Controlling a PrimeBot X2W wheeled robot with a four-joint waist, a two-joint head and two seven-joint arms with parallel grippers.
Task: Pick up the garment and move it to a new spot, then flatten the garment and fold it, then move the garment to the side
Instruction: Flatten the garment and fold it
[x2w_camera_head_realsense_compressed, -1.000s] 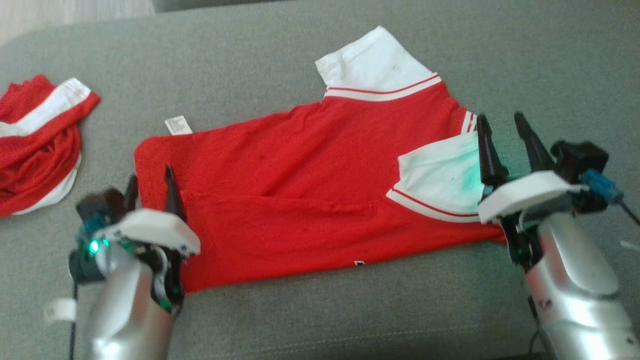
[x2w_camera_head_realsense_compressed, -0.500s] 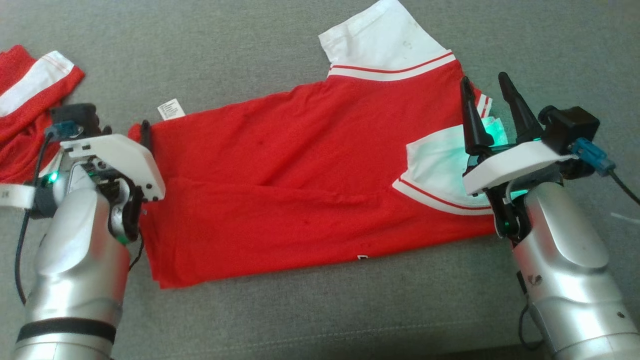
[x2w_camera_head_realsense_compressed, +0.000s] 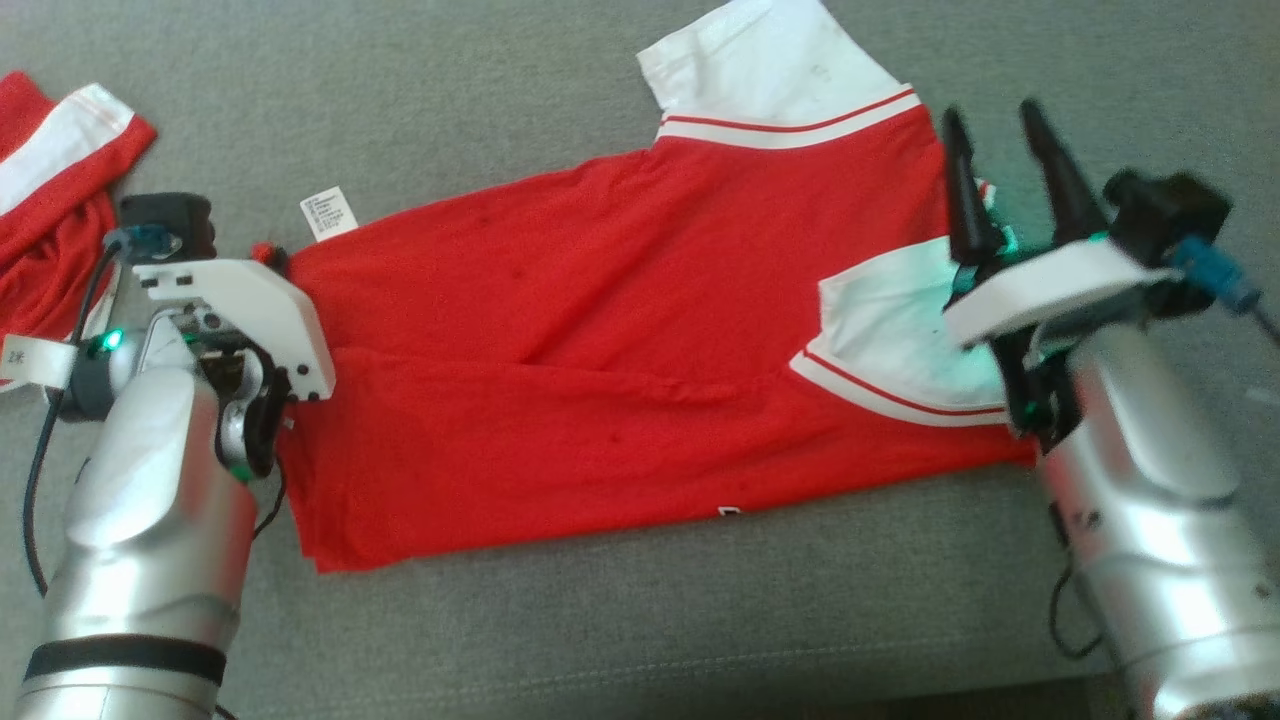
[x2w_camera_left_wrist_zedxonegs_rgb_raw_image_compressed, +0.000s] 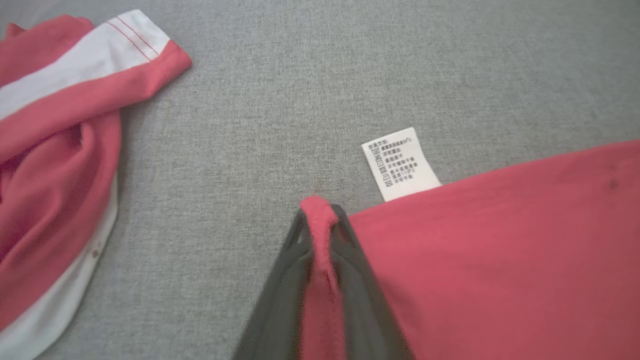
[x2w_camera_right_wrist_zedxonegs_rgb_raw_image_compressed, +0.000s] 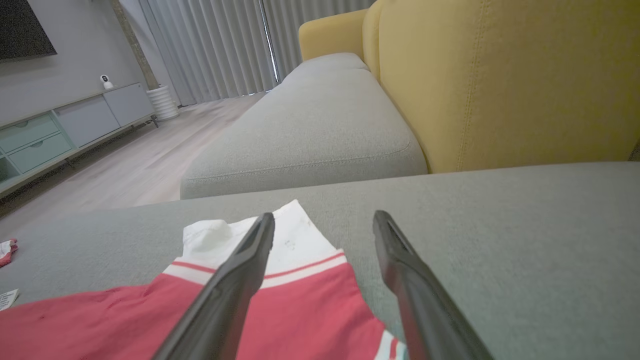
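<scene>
**Head view.** The red knit shirt with white sleeves (x2w_camera_head_realsense_compressed: 620, 380) lies flat on the grey fabric cushion (x2w_camera_head_realsense_compressed: 480, 90), hem toward my left and sleeves toward my right. One white sleeve is turned in over the red body. My left gripper (x2w_camera_head_realsense_compressed: 275, 258) sits at the far hem corner. My right gripper (x2w_camera_head_realsense_compressed: 993, 120) stands over the sleeve end.

**Left wrist view.** My left gripper (x2w_camera_left_wrist_zedxonegs_rgb_raw_image_compressed: 320, 210) is clenched on a ridge of red fabric at the hem corner. The fabric rises between the two fingers. The white care label (x2w_camera_left_wrist_zedxonegs_rgb_raw_image_compressed: 400, 162) lies just beside the tips. A second red-and-white garment (x2w_camera_left_wrist_zedxonegs_rgb_raw_image_compressed: 50, 150) is bunched well apart on the cushion.

**Right wrist view.** My right gripper (x2w_camera_right_wrist_zedxonegs_rgb_raw_image_compressed: 324, 217) is released, fingers spread, with nothing between them. It hangs above the far white sleeve (x2w_camera_right_wrist_zedxonegs_rgb_raw_image_compressed: 295, 240) and red shoulder.

**Step in hand.** I judge this to be the folding stage, with the hem corner secured.

**Next move.** The right gripper should descend and pinch the matching far edge at the shoulder. Both arms must then travel together, at equal height, so the fold line stays straight.
</scene>
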